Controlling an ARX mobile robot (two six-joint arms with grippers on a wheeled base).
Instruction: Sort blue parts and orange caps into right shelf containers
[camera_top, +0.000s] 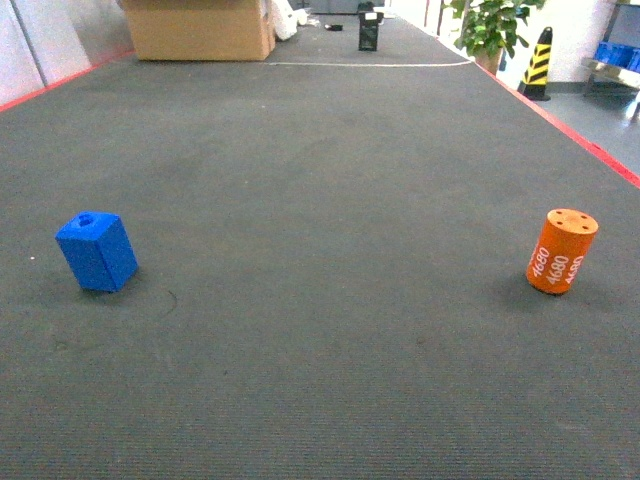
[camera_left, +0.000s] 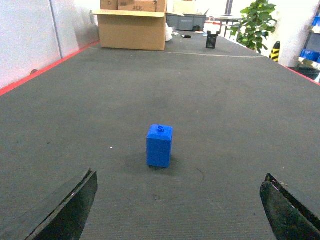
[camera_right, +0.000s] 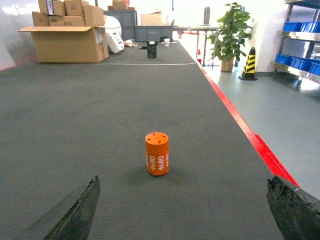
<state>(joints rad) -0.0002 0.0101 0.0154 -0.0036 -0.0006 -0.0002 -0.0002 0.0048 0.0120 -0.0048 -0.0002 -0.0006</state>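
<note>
A small blue part (camera_top: 97, 252) with a round hole on top stands on the dark mat at the left. An orange cap (camera_top: 561, 250) printed "4680" stands upright at the right. Neither gripper shows in the head view. In the left wrist view the blue part (camera_left: 159, 145) sits ahead of my left gripper (camera_left: 179, 175), which is open and empty. In the right wrist view the orange cap (camera_right: 157, 153) stands ahead and slightly left of my right gripper (camera_right: 183, 178), also open and empty. Blue shelf containers (camera_right: 299, 63) line a rack far off to the right.
A red line (camera_top: 570, 128) marks the mat's right edge, with grey floor beyond. A large cardboard box (camera_top: 200, 28) stands at the far end. A potted plant (camera_top: 490, 28) and a yellow-black cone (camera_top: 538, 62) are at the far right, and a small black object (camera_top: 369, 30) is at the far end near the middle.
</note>
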